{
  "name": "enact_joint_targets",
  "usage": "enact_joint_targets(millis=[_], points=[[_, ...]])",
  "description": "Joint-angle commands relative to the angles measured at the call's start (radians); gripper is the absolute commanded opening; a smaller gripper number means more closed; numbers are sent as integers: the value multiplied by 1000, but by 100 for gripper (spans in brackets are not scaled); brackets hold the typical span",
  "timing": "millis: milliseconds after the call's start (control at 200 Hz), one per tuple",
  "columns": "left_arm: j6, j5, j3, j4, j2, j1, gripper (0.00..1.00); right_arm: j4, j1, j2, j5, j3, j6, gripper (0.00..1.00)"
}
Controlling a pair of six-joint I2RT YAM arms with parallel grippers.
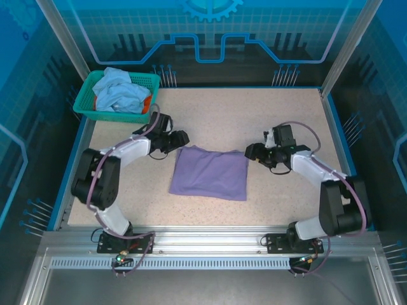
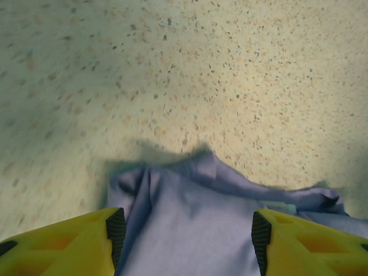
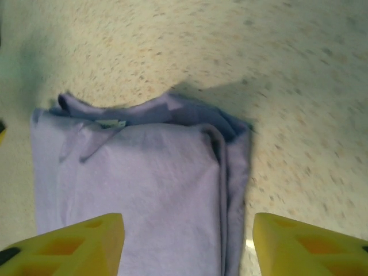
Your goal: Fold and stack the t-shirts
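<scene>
Where the table (image 1: pixel 273 121) is viewed from above, one purple shirt (image 1: pixel 210 173) is laid at its middle, folded to a rough rectangle. In the right wrist view the shirt (image 3: pixel 132 184) is shown smooth on top, with stacked layers along its right edge and a small label at the far edge. In the left wrist view its far-left corner (image 2: pixel 190 218) is rumpled. A light-blue shirt (image 1: pixel 121 90) and an orange one (image 1: pixel 147 101) are kept in a teal basket (image 1: pixel 86 103) at the far left.

The left gripper (image 1: pixel 178 138) is placed at the purple shirt's far-left corner and the right gripper (image 1: pixel 251 152) at its far-right corner. Both are held well open over the cloth, with nothing gripped; the yellow fingers (image 2: pixel 75 241) (image 3: pixel 299 241) stand wide apart.
</scene>
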Motion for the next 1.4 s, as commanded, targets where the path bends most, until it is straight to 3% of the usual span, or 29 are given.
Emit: enact_joint_targets(millis=[0, 120, 285, 400, 575, 810, 1080, 1396], points=[[106, 152, 64, 68, 40, 2, 62, 32, 1, 39, -75, 49, -129, 62], [152, 147, 130, -10, 77, 2, 61, -56, 6, 112, 7, 129, -155, 64], [157, 158, 127, -25, 91, 11, 59, -89, 6, 230, -23, 195, -172, 61], [172, 171, 147, -68, 108, 19, 63, -110, 4, 280, -24, 230, -174, 55], [210, 152, 157, -126, 108, 19, 66, -112, 4, 301, -26, 241, -177, 51], [229, 163, 153, -142, 134, 19, 57, -123, 5, 319, -35, 251, -182, 48], [245, 164, 120, -141, 102, 19, 65, -131, 17, 328, -42, 262, -193, 45], [237, 130, 133, -185, 123, 17, 56, -128, 20, 340, -46, 266, -193, 42]])
